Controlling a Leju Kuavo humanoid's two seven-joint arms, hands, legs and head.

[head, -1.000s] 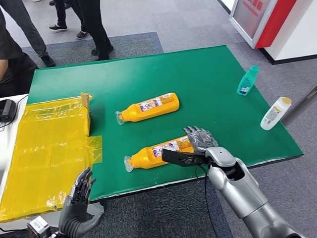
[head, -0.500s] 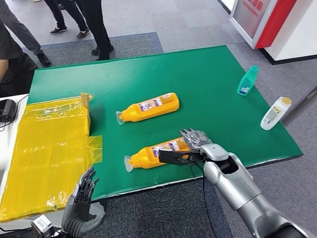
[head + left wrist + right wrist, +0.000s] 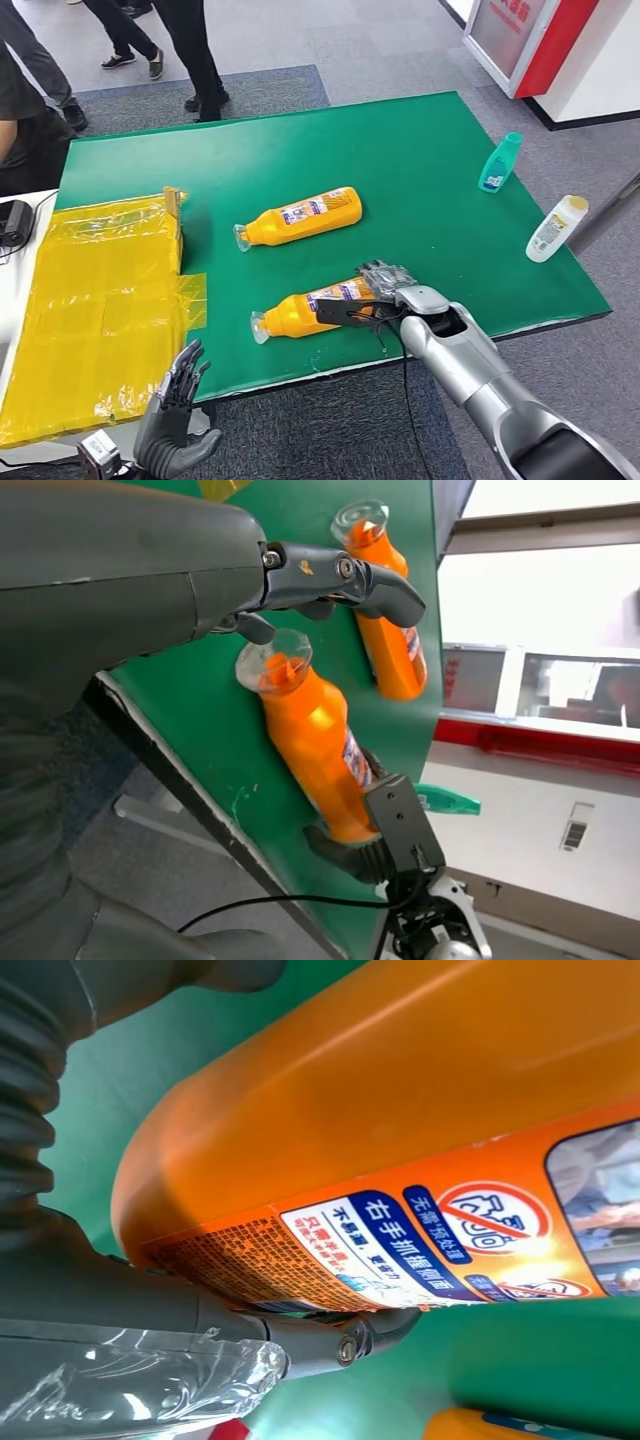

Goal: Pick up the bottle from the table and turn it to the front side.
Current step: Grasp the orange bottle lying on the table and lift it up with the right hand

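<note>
Two orange bottles with clear caps lie on their sides on the green table (image 3: 423, 140). The near bottle (image 3: 309, 308) (image 3: 321, 745) (image 3: 423, 1090) lies close to the front edge, label up. My right hand (image 3: 385, 285) is at its base end, with the fingers (image 3: 332, 1335) against the label and the thumb on the opposite side, so it grips the bottle on the table. The far bottle (image 3: 306, 216) (image 3: 389, 630) lies free in the table's middle. Below the front left edge, my left hand (image 3: 175, 420) (image 3: 151, 580) hangs with its fingers spread and nothing in it.
A yellow plastic bag (image 3: 90, 300) covers the table's left end. A teal bottle (image 3: 500, 162) and a white bottle with a yellow cap (image 3: 555, 228) stand at the right edge. People (image 3: 189, 50) stand behind the table. A red and white stand (image 3: 528, 40) is at the back right.
My right hand has slid left along the table onto the near bottle's base end. My left hand has drifted slightly right and lower. Both bottles lie where they were.
</note>
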